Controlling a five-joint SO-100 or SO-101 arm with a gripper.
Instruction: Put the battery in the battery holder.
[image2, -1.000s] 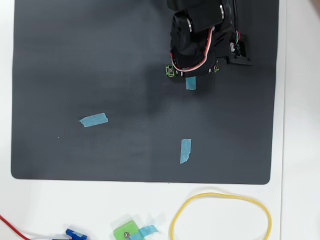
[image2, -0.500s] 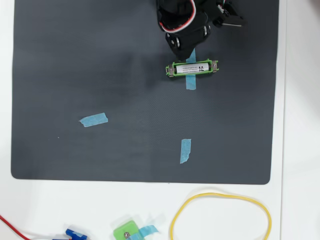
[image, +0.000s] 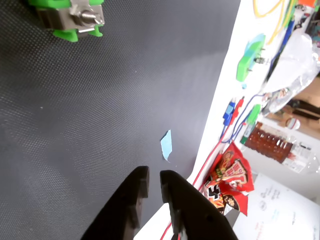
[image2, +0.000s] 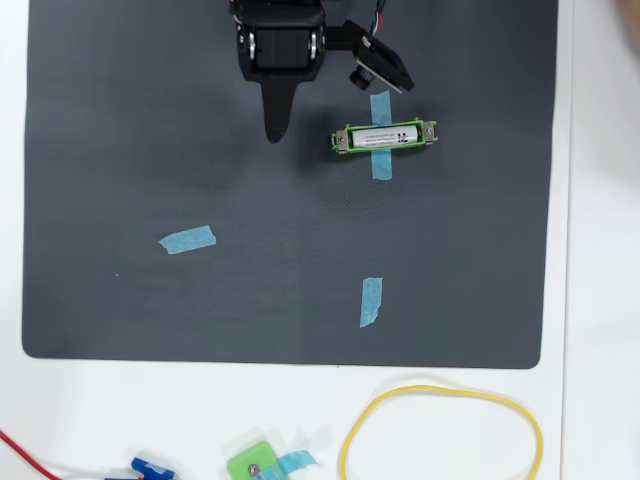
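The black hand (image2: 273, 128) has its two fingers (image: 176, 192) almost together, with only a thin gap between them, and it holds nothing. In the overhead view it hangs over the dark mat (image2: 150, 150) on the white table (image2: 590, 300), with its tip pointing down the picture. Just beside the hand, to its right in that view, sits the green battery holder (image2: 345, 139). The white battery (image2: 383, 135) lies inside the holder, flat and lined up with it. A strip of blue tape (image2: 381, 162) crosses the holder's middle. Further from the hand are two more bits of blue tape on the mat (image2: 187, 239) (image2: 371, 301). Furthest away, off the mat, lie a yellow loop (image2: 440, 392) and a small green block (image2: 252, 465).
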